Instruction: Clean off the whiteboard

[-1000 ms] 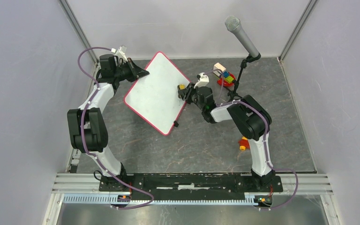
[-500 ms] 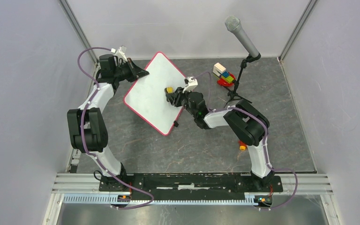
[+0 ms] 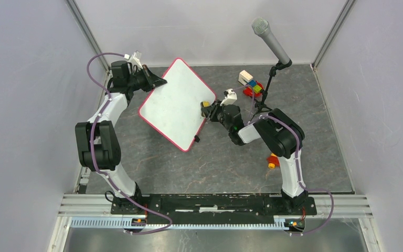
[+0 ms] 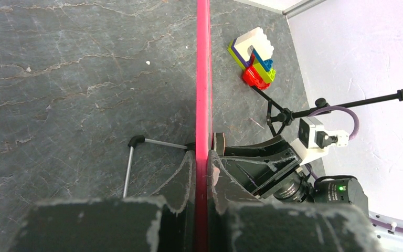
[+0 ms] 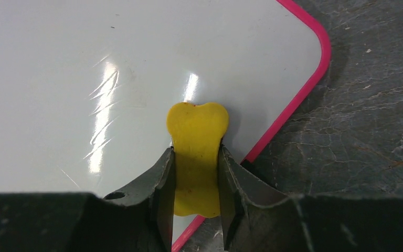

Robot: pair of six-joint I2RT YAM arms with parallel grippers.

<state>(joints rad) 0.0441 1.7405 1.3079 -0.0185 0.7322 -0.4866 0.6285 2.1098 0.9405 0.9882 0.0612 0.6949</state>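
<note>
The whiteboard (image 3: pixel 173 105) is white with a pink frame and stands tilted at the back left of the table; no writing shows on it. My left gripper (image 3: pixel 156 81) is shut on its upper left edge; in the left wrist view the pink frame (image 4: pixel 203 79) runs straight up between the fingers (image 4: pixel 182 178). My right gripper (image 3: pixel 209 107) is shut on a yellow bone-shaped eraser (image 3: pixel 204 104) held against the board near its right edge. In the right wrist view the eraser (image 5: pixel 197 142) lies on the white surface (image 5: pixel 84 79) close to the pink rounded corner.
A microphone (image 3: pixel 271 39) on a black stand (image 3: pixel 265 94) rises at the back right. A stack of coloured toy bricks (image 3: pixel 250 84) sits beside the stand's foot. A small red and yellow toy (image 3: pixel 272 161) lies by my right arm. The board's black wire foot (image 4: pixel 131 157) rests on the table.
My right gripper swept the eraser left across the board, then back right to the board's right edge. My left gripper and the board have stayed still.
</note>
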